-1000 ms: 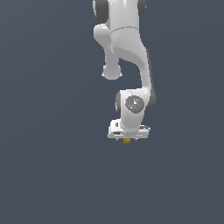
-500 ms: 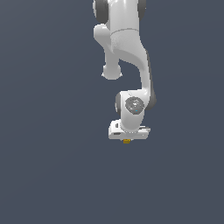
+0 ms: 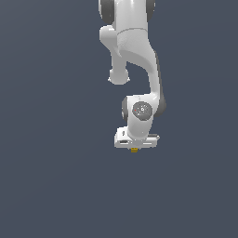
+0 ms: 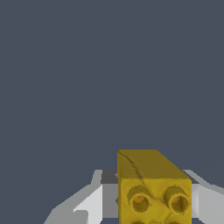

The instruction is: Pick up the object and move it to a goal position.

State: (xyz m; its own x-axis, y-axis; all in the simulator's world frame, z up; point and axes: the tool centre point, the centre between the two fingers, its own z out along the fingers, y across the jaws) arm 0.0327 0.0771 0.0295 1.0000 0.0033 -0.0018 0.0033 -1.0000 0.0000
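Hand (image 3: 135, 148) points straight down under the white arm (image 3: 135, 51). A small yellow speck shows just beneath it in the exterior view: the block (image 3: 134, 149).

Wrist view: block (image 4: 153, 186) sits right between the two white fingers (image 4: 94, 201), one finger on each long side, studs facing the camera. Hand looks clenched on the block, fingers against its flanks, though the contact faces themselves are hidden behind the block, so I read the grip from the fit, not from seen contact.

Handling, judged: hard moulded plastic brick, rigid, very light, not fragile. Smooth flat sides could slip in a weak pinch, and so small a piece could twist if held near one end. Best hold is across the two long flat faces near mid-length, studs left free, which is about how it sits now.

Surroundings: plain dark grey all round. Whether a bench lies directly under the hand, or the block hangs clear of it, cannot be told; no shadow or edge shows.

Containers: none visible in either view. No goal marker visible either.
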